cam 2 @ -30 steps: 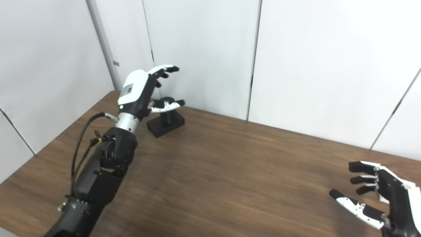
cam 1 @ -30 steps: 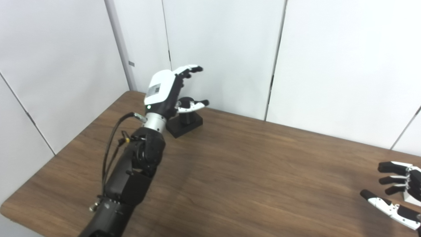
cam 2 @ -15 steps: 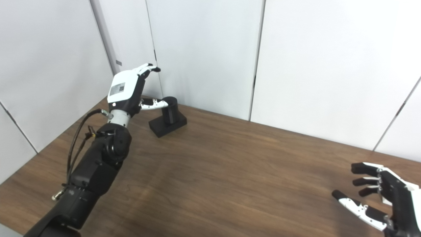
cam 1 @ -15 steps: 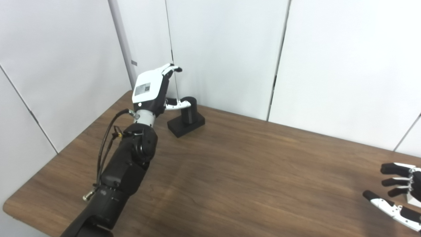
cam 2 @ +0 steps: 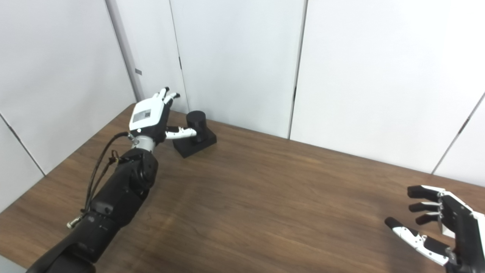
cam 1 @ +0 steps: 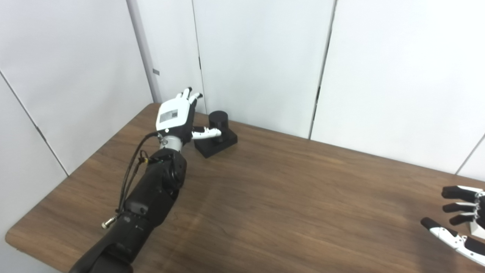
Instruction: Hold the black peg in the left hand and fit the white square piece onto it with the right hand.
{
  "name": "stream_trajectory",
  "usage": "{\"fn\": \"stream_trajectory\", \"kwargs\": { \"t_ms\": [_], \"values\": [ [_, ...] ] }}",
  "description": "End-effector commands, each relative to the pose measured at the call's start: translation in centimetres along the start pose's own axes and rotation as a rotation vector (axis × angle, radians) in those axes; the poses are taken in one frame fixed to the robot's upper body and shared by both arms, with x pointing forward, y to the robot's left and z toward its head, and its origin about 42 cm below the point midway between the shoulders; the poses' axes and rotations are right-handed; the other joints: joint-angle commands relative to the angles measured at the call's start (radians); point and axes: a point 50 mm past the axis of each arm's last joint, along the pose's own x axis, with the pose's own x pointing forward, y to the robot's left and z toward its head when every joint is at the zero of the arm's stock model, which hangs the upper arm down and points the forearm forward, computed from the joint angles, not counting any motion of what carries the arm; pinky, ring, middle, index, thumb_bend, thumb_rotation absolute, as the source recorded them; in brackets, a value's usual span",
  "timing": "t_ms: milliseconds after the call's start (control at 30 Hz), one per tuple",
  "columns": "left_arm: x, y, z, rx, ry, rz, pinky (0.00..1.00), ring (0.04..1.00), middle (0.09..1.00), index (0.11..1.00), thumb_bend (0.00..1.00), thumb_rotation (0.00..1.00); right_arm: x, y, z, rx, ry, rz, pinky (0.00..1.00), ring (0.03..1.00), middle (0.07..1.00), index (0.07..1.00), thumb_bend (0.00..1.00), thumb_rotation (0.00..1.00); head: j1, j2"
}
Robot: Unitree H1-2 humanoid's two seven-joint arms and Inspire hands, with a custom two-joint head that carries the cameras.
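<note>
The black peg (cam 1: 219,120), a short cylinder on a square black base (cam 1: 227,139), stands at the table's far left near the wall. My left hand (cam 1: 177,113) is just left of it, open, fingers raised toward the wall and thumb lying across the base in front of the cylinder. My right hand (cam 2: 441,223) hovers open low at the right edge, fingers and thumb spread. A small white piece (cam 1: 476,229) shows behind the right hand's fingers in the left eye view, mostly hidden; in the right eye view it shows too.
The brown wooden table (cam 1: 288,189) fills the view, with its left edge and front left corner near my left arm. White wall panels (cam 1: 261,57) stand right behind the peg.
The left hand has dropped and shifted left, from above the peg to beside it, thumb now low across the base. The right hand has barely moved. The view has shifted slightly.
</note>
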Motion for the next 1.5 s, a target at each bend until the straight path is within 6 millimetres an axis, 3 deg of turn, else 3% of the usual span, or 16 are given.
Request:
{"fn": "stream_trajectory", "kwargs": {
  "t_ms": [0,133,433,800,933,1133,1467],
  "values": [
    [2.1,3.3,0.6,0.038,-0.007,0.076,0.80,0.988,1.000,0.897,1.00,0.69,0.7,-0.7,1.6,-0.003,-0.067,-0.016,0.42,0.554,0.648,0.621,0.54,0.00,0.000,0.001],
    [2.2,2.7,0.8,0.059,0.023,0.001,0.84,1.000,1.000,0.906,1.00,0.72,0.8,-0.7,1.4,-0.004,-0.073,-0.011,0.41,0.545,0.645,0.619,0.55,0.00,-0.003,0.004],
    [2.0,0.6,1.1,0.138,0.036,-0.085,0.80,0.999,1.000,0.873,1.00,0.76,0.7,-0.6,1.6,-0.001,-0.069,-0.016,0.41,0.550,0.648,0.624,0.55,0.00,-0.014,0.008],
    [2.6,-2.0,0.7,0.345,0.053,-0.144,0.83,0.994,1.000,0.857,1.00,0.66,0.7,-0.6,1.7,0.002,-0.066,-0.024,0.43,0.563,0.653,0.629,0.54,0.00,-0.019,0.016],
    [2.9,-2.9,0.4,0.435,0.059,-0.163,0.89,1.000,1.000,0.866,1.00,0.63,0.6,-0.5,1.7,0.008,-0.072,-0.026,0.42,0.558,0.654,0.621,0.53,0.00,-0.019,0.018],
    [3.1,-3.5,-0.1,0.453,0.076,-0.169,0.93,1.000,1.000,0.864,1.00,0.60,0.6,-0.7,1.6,0.007,-0.067,-0.029,0.42,0.558,0.655,0.628,0.53,0.00,-0.025,0.020],
    [3.1,-4.1,-0.7,0.424,0.094,-0.183,0.86,0.991,1.000,0.846,1.00,0.58,0.6,-0.8,1.5,0.004,-0.070,-0.029,0.41,0.546,0.648,0.616,0.53,0.00,-0.023,0.023]
  ]
}}
